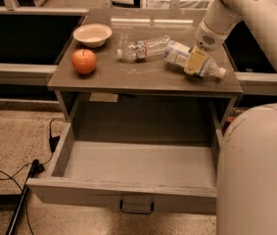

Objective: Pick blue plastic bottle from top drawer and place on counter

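The blue plastic bottle (177, 54) lies on its side on the counter (128, 75) at the right, its white cap pointing to the right edge. My gripper (195, 62) sits down on the bottle near its neck end, the arm reaching in from the upper right. The top drawer (123, 190) is pulled fully out below the counter, and its inside shows nothing in it.
A slim clear bottle (143, 48) lies just left of the blue one. An orange-red apple (84, 61) and a white bowl (92, 34) stand at the counter's left. My white body (255, 170) fills the lower right. A cable and pole (20, 204) lie on the floor at left.
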`<state>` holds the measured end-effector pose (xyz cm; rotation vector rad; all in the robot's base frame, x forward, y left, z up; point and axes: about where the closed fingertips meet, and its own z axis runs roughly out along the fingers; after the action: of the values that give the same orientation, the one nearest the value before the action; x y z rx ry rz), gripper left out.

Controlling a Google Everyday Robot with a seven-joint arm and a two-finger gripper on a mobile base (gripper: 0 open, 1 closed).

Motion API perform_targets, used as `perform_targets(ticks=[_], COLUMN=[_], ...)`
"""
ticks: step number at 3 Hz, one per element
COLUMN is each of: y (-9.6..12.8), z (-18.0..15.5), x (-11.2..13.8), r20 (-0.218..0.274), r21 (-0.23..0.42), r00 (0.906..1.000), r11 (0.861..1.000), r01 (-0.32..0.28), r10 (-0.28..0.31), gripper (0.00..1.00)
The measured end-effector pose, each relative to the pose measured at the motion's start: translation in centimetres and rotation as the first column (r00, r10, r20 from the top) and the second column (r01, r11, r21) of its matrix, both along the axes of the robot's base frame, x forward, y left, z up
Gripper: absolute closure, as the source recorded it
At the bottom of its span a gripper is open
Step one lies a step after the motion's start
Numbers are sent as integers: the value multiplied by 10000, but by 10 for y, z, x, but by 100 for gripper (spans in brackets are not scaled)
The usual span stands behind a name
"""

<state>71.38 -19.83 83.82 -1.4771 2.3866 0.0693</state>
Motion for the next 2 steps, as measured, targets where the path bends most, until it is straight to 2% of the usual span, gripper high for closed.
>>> perform_targets(ticks=[1,2], y=[-1,-18], z=[0,17], x=[-1,-10], r20=[83,700], r21=[288,716], r00=[9999,9973], r11=[9995,9971], r01=[-139,-258], r10=[137,207], gripper=[0,0])
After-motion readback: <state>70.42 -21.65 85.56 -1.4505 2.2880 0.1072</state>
